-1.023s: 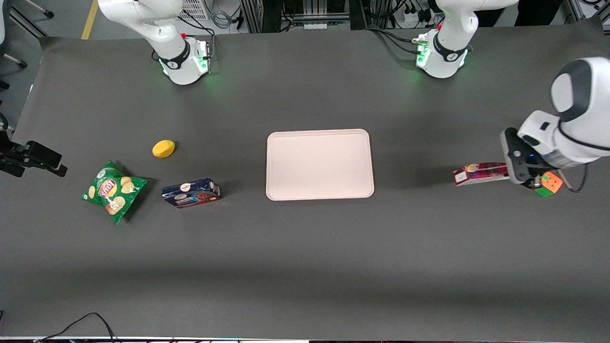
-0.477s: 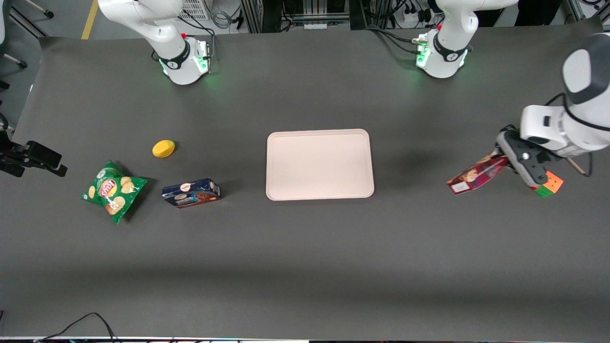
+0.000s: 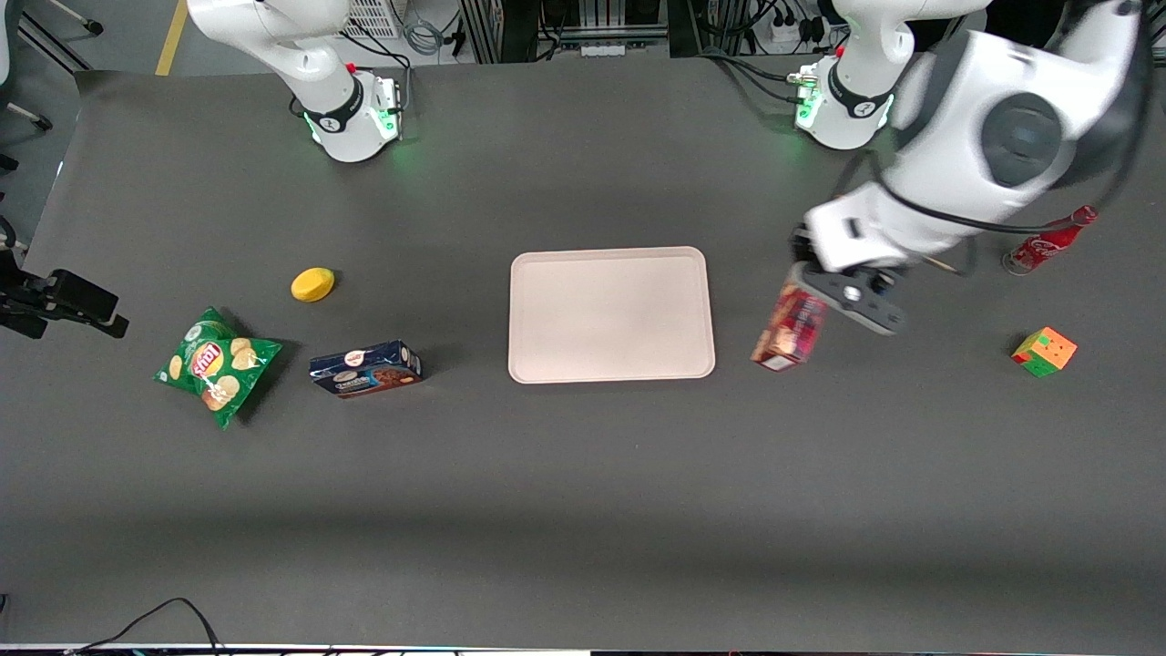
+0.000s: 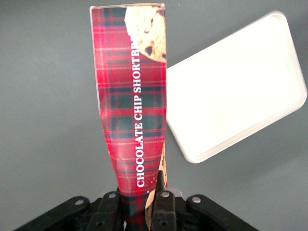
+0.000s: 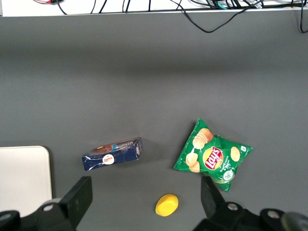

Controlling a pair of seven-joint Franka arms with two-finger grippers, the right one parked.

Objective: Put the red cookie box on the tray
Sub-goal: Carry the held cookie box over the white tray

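I'm holding the red cookie box pinched in the gripper, its length hanging away from the fingers; the tray is lying just beside its free end.

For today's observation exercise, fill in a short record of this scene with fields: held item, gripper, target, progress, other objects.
held item: red cookie box, hanging end-down, clear of the table
gripper: left gripper, shut on one end of the box, beside the tray
target: tray, nothing on it
progress: box lifted, not yet over the tray
other objects: Rubik's cube, cola bottle, blue cookie box, Lay's chip bag, lemon
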